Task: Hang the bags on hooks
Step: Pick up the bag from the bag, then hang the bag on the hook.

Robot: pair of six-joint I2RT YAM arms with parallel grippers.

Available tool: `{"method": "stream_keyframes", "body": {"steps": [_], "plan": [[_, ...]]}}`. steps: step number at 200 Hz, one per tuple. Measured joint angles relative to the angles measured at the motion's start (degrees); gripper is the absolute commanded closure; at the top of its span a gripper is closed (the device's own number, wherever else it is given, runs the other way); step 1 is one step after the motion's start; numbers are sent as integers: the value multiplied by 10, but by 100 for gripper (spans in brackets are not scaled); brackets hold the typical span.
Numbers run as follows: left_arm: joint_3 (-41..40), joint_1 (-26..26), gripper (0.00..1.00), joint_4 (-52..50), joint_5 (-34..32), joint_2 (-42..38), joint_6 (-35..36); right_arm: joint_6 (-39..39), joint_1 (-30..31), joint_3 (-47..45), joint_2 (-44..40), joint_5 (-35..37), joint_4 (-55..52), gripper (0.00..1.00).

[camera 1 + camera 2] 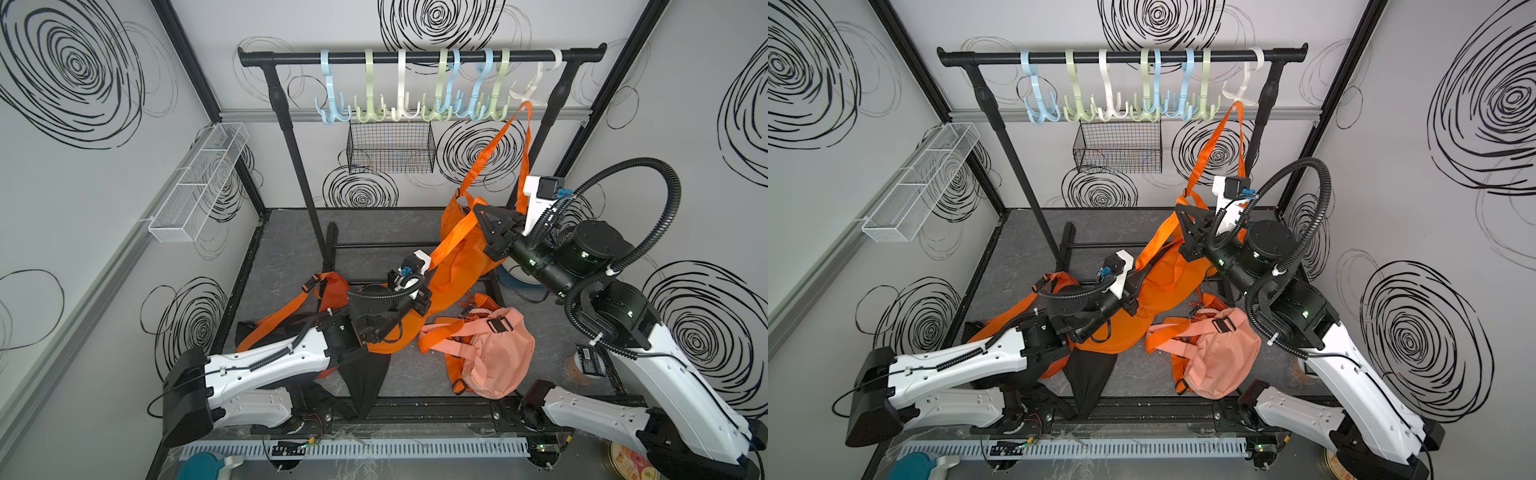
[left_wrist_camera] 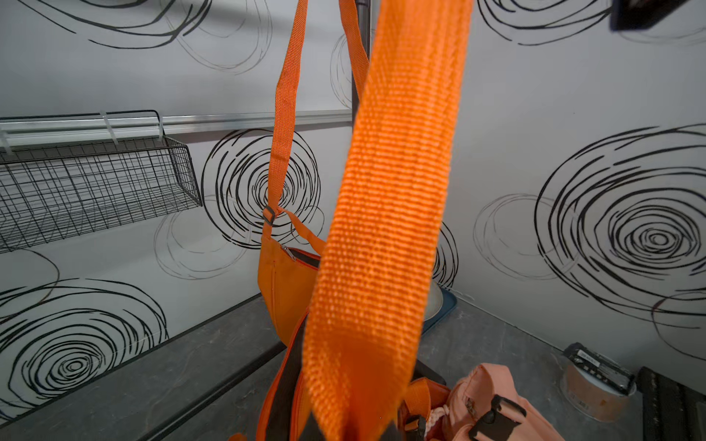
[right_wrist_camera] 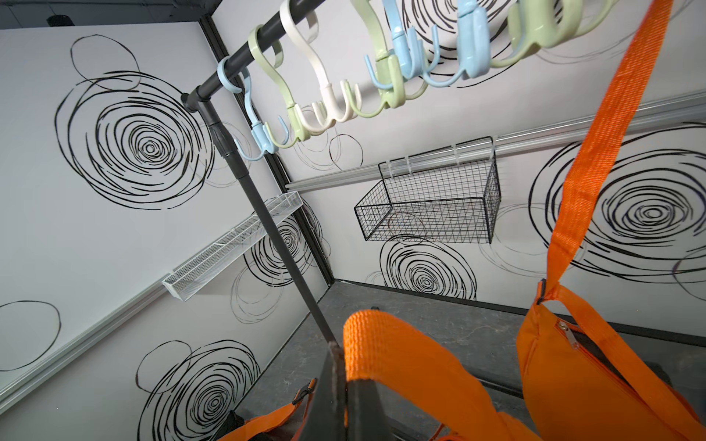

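An orange bag (image 1: 453, 266) lies on the grey floor with its wide strap (image 1: 455, 235) pulled taut between both grippers. My left gripper (image 2: 355, 431) is shut on the strap's lower end; in both top views its fingers show beside the wrist camera. My right gripper (image 1: 478, 210) is shut on the strap's upper end, which loops over its fingers (image 3: 336, 382). Pastel hooks (image 1: 405, 95) hang along the black rail (image 1: 415, 56). A smaller orange bag (image 2: 282, 282) hangs by its narrow strap (image 1: 490, 145) from the white hook (image 1: 536, 83) at the rail's right end.
A pink backpack (image 1: 494, 353) lies front right. Another orange bag (image 1: 332, 291) and black cloth (image 1: 365, 382) lie under my left arm. A black wire basket (image 1: 390, 147) is on the back wall, a white mesh basket (image 1: 199, 183) on the left wall. A tape roll (image 1: 582, 361) sits at right.
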Motion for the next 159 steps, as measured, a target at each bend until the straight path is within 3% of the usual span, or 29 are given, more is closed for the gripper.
{"method": "stream_keyframes", "body": {"steps": [53, 78, 115, 159], "plan": [[71, 26, 100, -37, 36, 32, 8, -52, -12, 33, 15, 57, -8, 100], [203, 56, 100, -86, 79, 99, 3, -64, -96, 86, 40, 34, -11, 100], [422, 84, 100, -162, 126, 205, -2, -36, -247, 203, 121, -73, -9, 100], [619, 110, 100, -238, 173, 308, -26, -8, -301, 364, 234, -153, -7, 100]]}}
